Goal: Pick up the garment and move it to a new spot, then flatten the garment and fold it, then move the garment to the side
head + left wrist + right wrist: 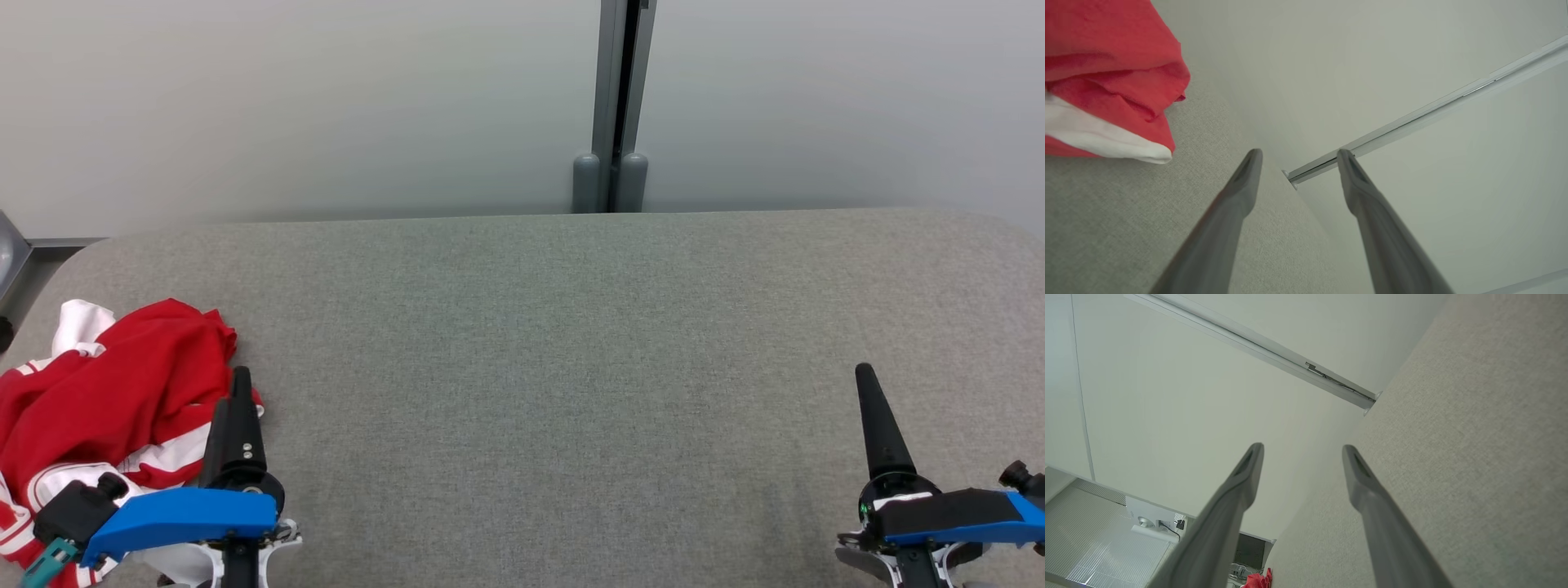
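A crumpled red and white garment [106,392] lies in a heap at the left end of the grey fabric table [555,367]. My left gripper [235,388] stands right beside the heap's right edge, open and empty. In the left wrist view the garment [1106,77] fills the upper left, apart from the left gripper [1298,152], whose two fingers stand spread. My right gripper [864,371] hovers over the right end of the table, far from the garment. In the right wrist view the right gripper [1302,446] is open with nothing between its fingers, and a red scrap of the garment [1257,580] shows at the bottom.
A pale wall with a grey vertical post [616,106] rises just behind the table's far edge. The table's rounded left corner sits next to a grey ledge [49,245]. In the right wrist view a ribbed upright panel and a white device [1151,518] lie beyond the table.
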